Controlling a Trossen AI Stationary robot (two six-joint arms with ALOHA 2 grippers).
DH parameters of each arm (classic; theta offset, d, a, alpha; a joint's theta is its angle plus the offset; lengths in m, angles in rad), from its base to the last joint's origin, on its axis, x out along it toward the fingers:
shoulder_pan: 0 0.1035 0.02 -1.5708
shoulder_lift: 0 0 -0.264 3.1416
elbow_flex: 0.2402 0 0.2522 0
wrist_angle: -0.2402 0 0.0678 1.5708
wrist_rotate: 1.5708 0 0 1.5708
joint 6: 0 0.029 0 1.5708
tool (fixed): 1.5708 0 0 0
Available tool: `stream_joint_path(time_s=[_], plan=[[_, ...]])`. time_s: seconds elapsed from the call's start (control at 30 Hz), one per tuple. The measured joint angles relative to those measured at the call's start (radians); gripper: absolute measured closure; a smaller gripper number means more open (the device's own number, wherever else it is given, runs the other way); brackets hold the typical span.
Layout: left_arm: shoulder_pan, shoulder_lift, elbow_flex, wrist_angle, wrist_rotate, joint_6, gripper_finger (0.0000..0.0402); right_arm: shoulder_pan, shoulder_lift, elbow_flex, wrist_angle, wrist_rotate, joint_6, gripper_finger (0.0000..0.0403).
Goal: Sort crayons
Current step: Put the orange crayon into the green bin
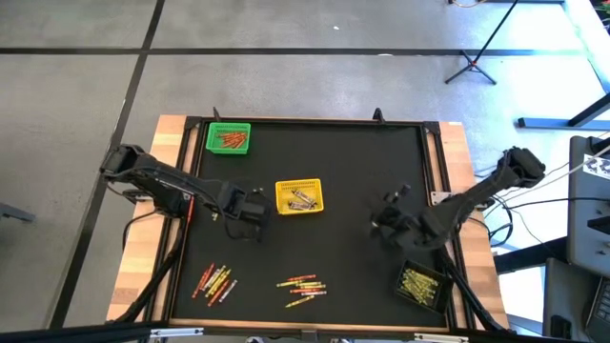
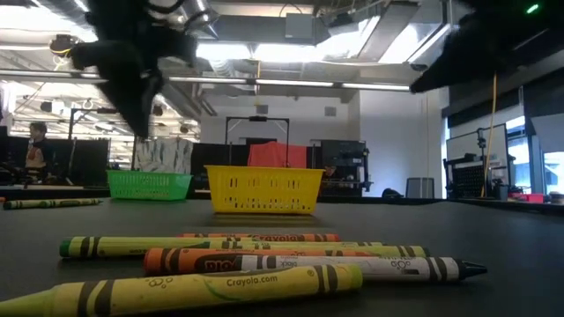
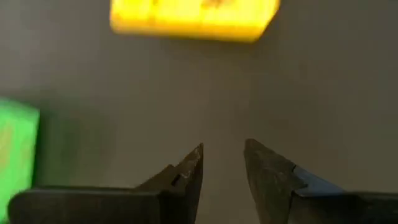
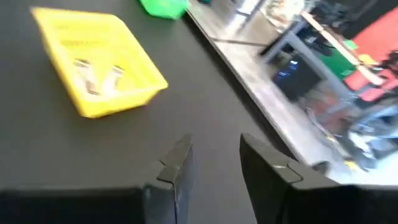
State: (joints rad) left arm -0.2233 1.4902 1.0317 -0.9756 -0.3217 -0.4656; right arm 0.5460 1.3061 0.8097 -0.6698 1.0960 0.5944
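Two loose heaps of crayons lie on the black mat near the front edge, one at the left (image 1: pixel 216 282) and one in the middle (image 1: pixel 302 288); the low view shows them close up (image 2: pixel 264 260). My left gripper (image 1: pixel 250 213) hovers open and empty just left of the yellow basket (image 1: pixel 299 196); its wrist view shows parted fingers (image 3: pixel 222 165) over bare mat. My right gripper (image 1: pixel 389 219) hovers open and empty right of the yellow basket, its fingers (image 4: pixel 214 158) over bare mat.
A green basket (image 1: pixel 229 138) with orange-red crayons stands at the far left. The yellow basket holds a few pale sticks (image 4: pixel 99 74). A black basket (image 1: pixel 421 284) with yellow-green crayons stands at the near right. Bare mat lies between the grippers and the heaps.
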Motion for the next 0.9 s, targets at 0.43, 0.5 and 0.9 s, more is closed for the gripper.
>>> stream_joint_path(time_s=[0.43,0.5,0.9], plan=[[-0.031,0.001,-0.127,-0.211,0.356,-0.372,0.0299,-0.307,0.028,-0.173,0.549,-0.182,-0.479,0.0276],[-0.035,0.001,-0.150,-0.231,0.374,-0.417,0.0299,-0.330,0.030,-0.196,0.625,-0.232,-0.515,0.0276],[0.018,0.082,-0.239,-0.309,0.437,-0.436,0.0299,-0.364,0.134,-0.225,0.878,-0.383,-0.585,0.0276]])
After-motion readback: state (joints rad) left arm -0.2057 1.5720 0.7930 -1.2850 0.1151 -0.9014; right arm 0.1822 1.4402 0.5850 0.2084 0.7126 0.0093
